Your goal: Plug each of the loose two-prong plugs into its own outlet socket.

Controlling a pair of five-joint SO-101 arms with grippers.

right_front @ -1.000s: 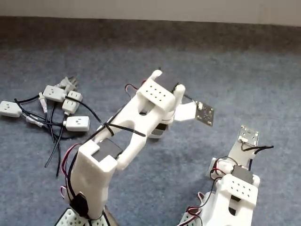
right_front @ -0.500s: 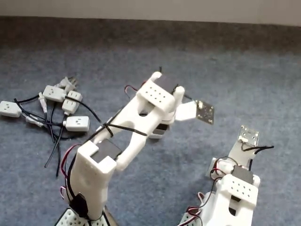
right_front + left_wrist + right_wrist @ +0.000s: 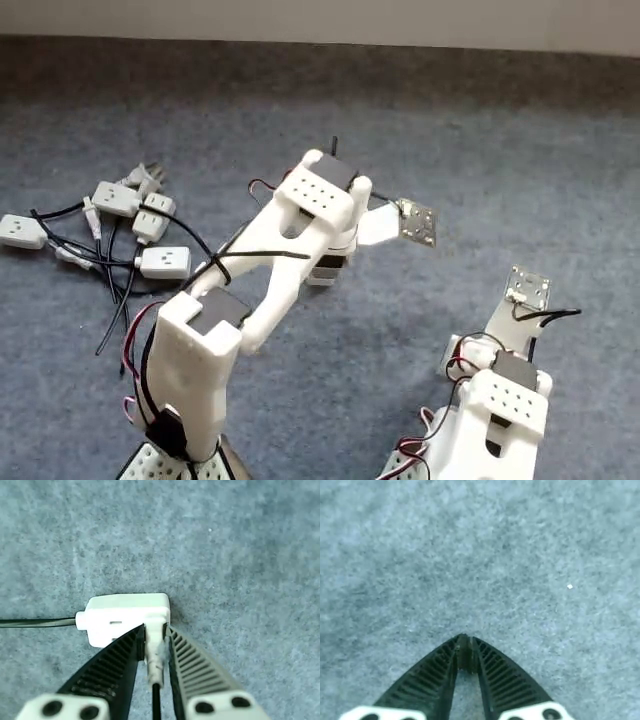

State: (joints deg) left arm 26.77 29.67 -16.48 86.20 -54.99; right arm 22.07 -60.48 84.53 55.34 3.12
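Plug [image 3: 155, 656] is pinched in your left gripper [image 3: 154, 631], both ribbed fingers [image 3: 122, 652] clamped on its sides with its cord running back between them. Its nose is butted right up against the slotted top face of the white outlet socket [image 3: 125, 614], which lies flat on the grey carpet [image 3: 240, 555] with its own black cable [image 3: 35, 622] trailing away from it. I can't tell how deep the prongs are; they're hidden at the joint, so I'd treat this as mid-insertion rather than done.

My tips for this step:
- Keep the plug square to the socket face. It looks lined up pretty well right now, so push straight along the plug's axis and don't twist the wrist.
- That socket is loose on the carpet, so it'll probably just slide away if you shove. Go slow and watch whether the block creeps.
- Your right gripper [image 3: 465, 641] is pressed together with nothing in it, over bare carpet, and the right arm [image 3: 500, 400] sits well apart from the left arm [image 3: 290, 250]. I'd bring it over to brace the far side of the socket.
- Don't let go until the gap between plug and socket is gone.

The rest of the sockets and plugs are in a tangled pile [image 3: 130, 215] well off to the side, so there's plenty left to do.
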